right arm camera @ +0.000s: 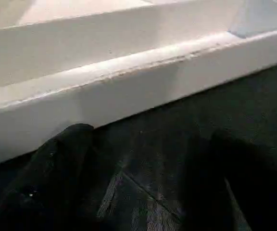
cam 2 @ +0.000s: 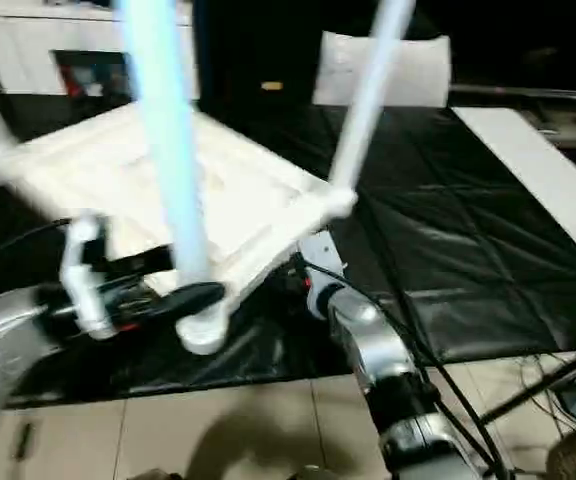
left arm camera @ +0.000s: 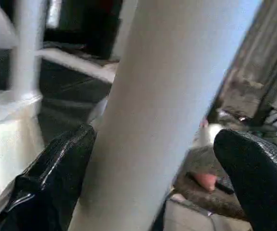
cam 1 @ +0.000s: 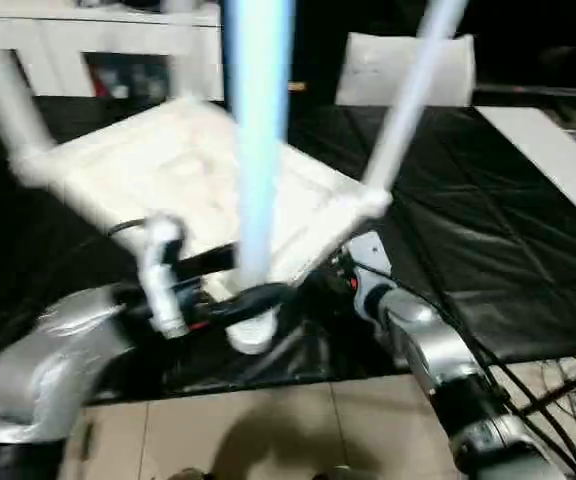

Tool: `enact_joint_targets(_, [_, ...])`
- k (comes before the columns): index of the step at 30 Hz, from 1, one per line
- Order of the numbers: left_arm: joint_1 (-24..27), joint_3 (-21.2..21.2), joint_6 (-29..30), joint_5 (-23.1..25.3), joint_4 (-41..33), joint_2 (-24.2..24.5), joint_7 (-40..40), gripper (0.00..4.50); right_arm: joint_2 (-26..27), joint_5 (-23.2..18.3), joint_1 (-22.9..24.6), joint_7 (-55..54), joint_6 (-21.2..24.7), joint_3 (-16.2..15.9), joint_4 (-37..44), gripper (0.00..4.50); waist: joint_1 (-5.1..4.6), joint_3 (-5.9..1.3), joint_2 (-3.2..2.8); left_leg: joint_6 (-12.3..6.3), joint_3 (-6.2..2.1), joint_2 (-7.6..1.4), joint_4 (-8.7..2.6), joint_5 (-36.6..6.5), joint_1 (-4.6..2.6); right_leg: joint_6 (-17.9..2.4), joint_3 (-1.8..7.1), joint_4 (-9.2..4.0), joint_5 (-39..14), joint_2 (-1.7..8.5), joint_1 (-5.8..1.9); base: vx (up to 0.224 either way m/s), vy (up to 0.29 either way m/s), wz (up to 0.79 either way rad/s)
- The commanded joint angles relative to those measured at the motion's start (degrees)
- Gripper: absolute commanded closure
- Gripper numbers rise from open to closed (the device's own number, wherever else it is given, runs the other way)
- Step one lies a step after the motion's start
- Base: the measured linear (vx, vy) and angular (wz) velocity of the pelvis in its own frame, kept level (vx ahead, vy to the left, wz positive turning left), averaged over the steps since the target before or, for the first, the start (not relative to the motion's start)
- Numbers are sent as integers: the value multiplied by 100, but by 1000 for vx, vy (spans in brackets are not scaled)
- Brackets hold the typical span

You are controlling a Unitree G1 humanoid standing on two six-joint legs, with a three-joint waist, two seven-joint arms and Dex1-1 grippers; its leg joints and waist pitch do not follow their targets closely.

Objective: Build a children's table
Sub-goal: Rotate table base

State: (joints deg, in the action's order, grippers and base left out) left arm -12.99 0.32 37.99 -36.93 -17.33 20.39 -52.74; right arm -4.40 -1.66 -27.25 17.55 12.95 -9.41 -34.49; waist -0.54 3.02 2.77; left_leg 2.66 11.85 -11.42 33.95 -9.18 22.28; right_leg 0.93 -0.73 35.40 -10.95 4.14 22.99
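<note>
White plastic children's table upside down on a black mat, legs up, both pincers at its near side.

Nearest, the left pincer (cam 1: 253, 300) stands wide open with its two black fingers (left arm camera: 47, 187) on either side of the near white tapered tubular leg (cam 1: 258, 150), just above its round corner socket. The right pincer (right arm camera: 143, 178), jaws also wide apart and holding nothing, sits low beside the table's near rim (right arm camera: 129, 91), over the black crinkled mat (cam 1: 468, 260). The all-white plastic children's table (cam 1: 198, 175) lies tilted, ribbed underside up. Beyond it stands a whitish chair back (cam 1: 403, 70); a white board (cam 1: 558, 165) runs along the mat's right.
</note>
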Motion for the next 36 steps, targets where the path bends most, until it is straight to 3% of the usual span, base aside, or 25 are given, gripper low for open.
enact_joint_targets(1, [-183, -499, 10, -238, -288, -165, -112, 4, 229, -3, -179, 45, -120, -177, -80, 0, 40, -345, -89, 434, -111, -115, -405, -1813, -140, -851, 144, -423, -1384, 206, -144, 0, 0, 0])
enact_joint_targets(2, [-425, -693, -152, -50, -62, -421, -60, 4, 281, 20, -245, 34, -183, -164, -180, 0, 14, -360, -85, 421, -114, -116, -396, -1771, -134, -856, 140, -418, -1320, 202, -154, 0, 0, 0])
enact_joint_targets(5, [-743, -825, -319, 101, 263, -710, -38, 4, 321, 31, -280, 80, -280, -147, -275, 0, -4, -365, -79, 376, -96, -110, -370, -1691, -137, -894, 143, -424, -1211, 194, -153, 0, 0, 0])
enact_joint_targets(6, [-844, -849, -341, 107, 353, -814, -28, 4, 336, 42, -289, 88, -306, -141, -314, 0, 7, -370, -111, 379, -98, -111, -365, -1673, -147, -918, 143, -415, -1162, 197, -153, 0, 0, 0])
enact_joint_targets(8, [-1063, -922, -452, 171, 562, -1048, 7, 4, 359, 66, -278, 142, -361, -172, -361, 0, 1, -381, -96, 374, -103, -120, -364, -1588, -125, -969, 133, -405, -987, 199, -182, 0, 0, 0])
enact_joint_targets(9, [-1133, -956, -494, 204, 641, -1113, 13, 4, 371, 80, -279, 156, -399, -174, -390, 0, 2, -382, -123, 372, -104, -117, -361, -1565, -124, -987, 132, -395, -926, 197, -190, 0, 0, 0])
enact_joint_targets(12, [-1266, -1031, -659, 354, 845, -1218, 50, 4, 393, 118, -277, 136, -466, -160, -450, 0, -8, -383, -100, 332, -100, -122, -354, -1568, -113, -1022, 132, -405, -893, 194, -206, 0, 0, 0])
enact_joint_targets(13, [-1338, -1042, -805, 487, 1006, -1245, 90, 4, 383, 146, -264, 90, -493, -151, -462, 0, -6, -379, -136, 328, -92, -121, -345, -1605, -133, -1032, 136, -428, -919, 185, -185, 0, 0, 0])
enact_joint_targets(16, [-1408, -1051, -1022, 682, 1200, -1234, 164, 4, 360, 158, -249, 43, -520, -118, -480, 0, -13, -374, -124, 348, -111, -128, -359, -1741, -137, -1035, 130, -432, -1074, 178, -194, 0, 0, 0])
enact_joint_targets(20, [-1540, -950, -1514, 1128, 1670, -1047, 243, 4, 172, 187, -92, -13, -587, 67, -383, 0, 0, -371, -137, 344, -117, -132, -363, -1813, -156, -1026, 130, -438, -1161, 172, -179, 0, 0, 0])
enact_joint_targets(21, [-1534, -925, -1565, 1181, 1713, -953, 222, 4, 75, 150, -8, 17, -598, 135, -253, 0, 14, -378, -114, 344, -117, -131, -356, -1774, -158, -1009, 128, -436, -1135, 173, -191, 0, 0, 0])
enact_joint_targets(25, [-1446, -905, -1601, 1288, 1790, -644, 38, 4, -188, 6, 230, 219, -596, 318, 200, 0, 43, -372, -134, 314, -109, -142, -366, -1750, -162, -1063, 130, -418, -1010, 169, -187, 0, 0, 0])
enact_joint_targets(26, [-1383, -896, -1577, 1301, 1816, -475, -104, 4, -310, -85, 353, 375, -558, 384, 473, 0, 51, -353, -137, 309, -104, -141, -374, -1849, -176, -1054, 132, -441, -1182, 170, -170, 0, 0, 0])
enact_joint_targets(29, [-1266, -935, -1604, 1327, 1859, -154, -442, 4, -534, -235, 579, 750, -493, 398, 982, 0, 77, -328, -155, 330, -111, -132, -377, -2099, -194, -910, 140, -496, -1680, 168, -142, 0, 0, 0])
enact_joint_targets(30, [-1221, -965, -1632, 1344, 1881, -26, -583, 4, -624, -283, 670, 894, -457, 389, 1186, 0, 64, -324, -144, 327, -125, -129, -387, -2108, -170, -877, 142, -485, -1744, 167, -155, 0, 0, 0])
enact_joint_targets(33, [-1114, -1055, -1609, 1362, 1937, 334, -957, 4, -886, -425, 930, 1286, -304, 354, 1747, 0, 73, -331, -184, 353, -129, -137, -396, -2140, -191, -929, 147, -482, -1760, 166, -124, 0, 0, 0])
enact_joint_targets(34, [-1078, -1116, -1749, 1528, 2064, 558, -1082, 32, -1132, -503, 1141, 1589, -199, 321, 2159, 0, 111, -327, -190, 341, -131, -141, -402, -2176, -211, -909, 147, -506, -1773, 158, -121, 0, 0, 0])
enact_joint_targets(36, [-1072, -1142, -1834, 1604, 2116, 626, -1129, 39, -1227, -541, 1220, 1693, -159, 307, 2306, 0, 123, -324, -188, 322, -135, -144, -416, -2209, -211, -895, 149, -496, -1774, 158, -123, 0, 0, 0])
